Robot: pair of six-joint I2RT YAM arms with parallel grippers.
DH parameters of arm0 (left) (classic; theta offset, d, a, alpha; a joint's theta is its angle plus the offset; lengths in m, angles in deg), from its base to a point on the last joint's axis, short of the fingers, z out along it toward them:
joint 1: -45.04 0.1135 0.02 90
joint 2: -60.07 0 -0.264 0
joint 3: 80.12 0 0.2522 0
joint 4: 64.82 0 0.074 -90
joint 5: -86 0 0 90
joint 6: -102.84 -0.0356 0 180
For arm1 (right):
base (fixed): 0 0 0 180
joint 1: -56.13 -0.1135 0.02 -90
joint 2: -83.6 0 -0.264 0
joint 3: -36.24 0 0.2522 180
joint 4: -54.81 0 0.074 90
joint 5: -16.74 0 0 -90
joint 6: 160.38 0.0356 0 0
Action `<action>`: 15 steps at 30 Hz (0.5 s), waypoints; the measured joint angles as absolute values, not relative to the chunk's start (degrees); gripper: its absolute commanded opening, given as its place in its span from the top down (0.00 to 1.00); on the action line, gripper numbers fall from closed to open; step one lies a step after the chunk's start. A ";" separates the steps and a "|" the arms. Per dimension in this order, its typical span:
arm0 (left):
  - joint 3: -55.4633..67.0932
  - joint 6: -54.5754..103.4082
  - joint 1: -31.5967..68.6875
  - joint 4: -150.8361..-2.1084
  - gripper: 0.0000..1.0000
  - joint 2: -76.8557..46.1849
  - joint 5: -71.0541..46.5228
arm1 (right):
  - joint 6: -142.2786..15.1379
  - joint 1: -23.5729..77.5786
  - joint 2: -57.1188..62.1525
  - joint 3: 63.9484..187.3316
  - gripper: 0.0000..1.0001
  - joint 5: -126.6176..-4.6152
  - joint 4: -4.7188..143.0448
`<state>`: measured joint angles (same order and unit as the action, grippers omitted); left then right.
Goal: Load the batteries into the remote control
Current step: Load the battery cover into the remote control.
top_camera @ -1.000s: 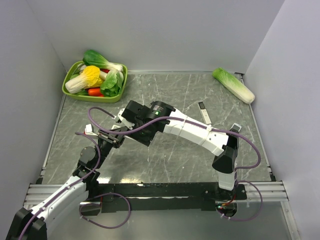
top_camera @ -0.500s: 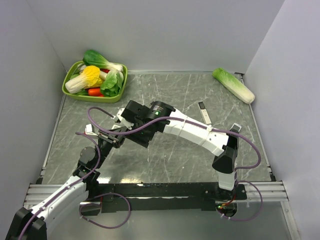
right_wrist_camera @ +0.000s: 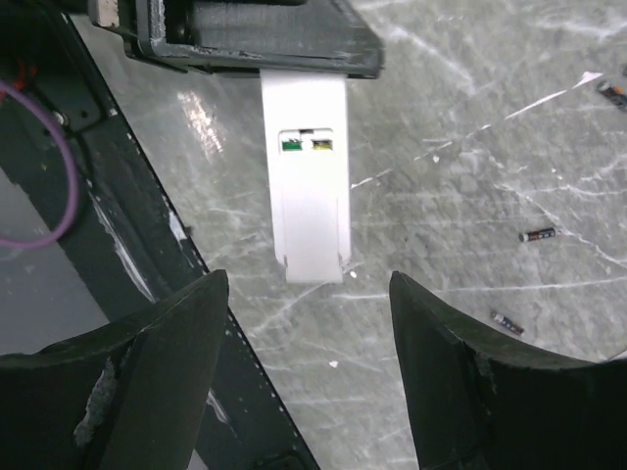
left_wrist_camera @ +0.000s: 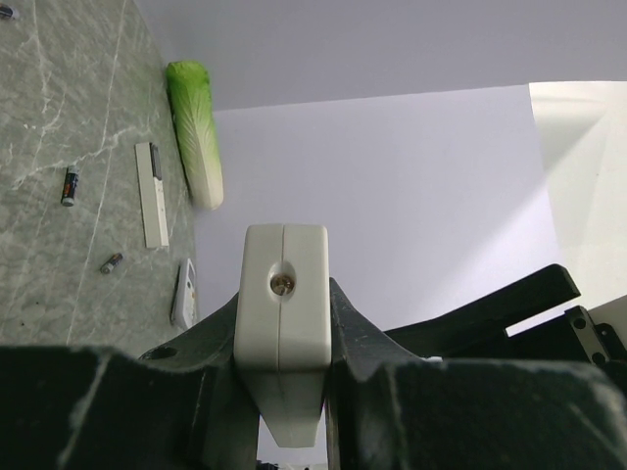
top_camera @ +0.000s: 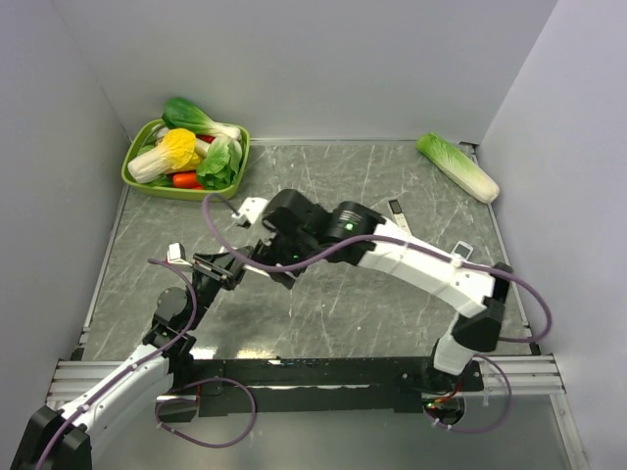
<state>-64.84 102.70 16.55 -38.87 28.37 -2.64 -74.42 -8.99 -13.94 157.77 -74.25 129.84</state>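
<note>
My left gripper is shut on the white remote control and holds it above the table. It also shows in the top view. In the right wrist view the remote's back faces up, and a small recess shows a green bit and a yellow bit. I cannot tell whether these are batteries. My right gripper is open and empty, its jaws wide apart on either side of the remote's free end. No loose green battery shows.
Small dark cells lie on the marble table. A white remote with a black end, a shorter white remote and a cabbage lie at the right. A green tray of vegetables stands back left.
My right arm has swung and stretched out, its elbow going right and its wrist shifting a little right, over the remote. The left arm and the remote have not moved.
</note>
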 measured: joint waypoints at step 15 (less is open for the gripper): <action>-64.84 103.16 16.53 -39.77 0.98 29.57 -4.71 | -87.58 0.71 13.32 124.66 0.27 -55.02 106.33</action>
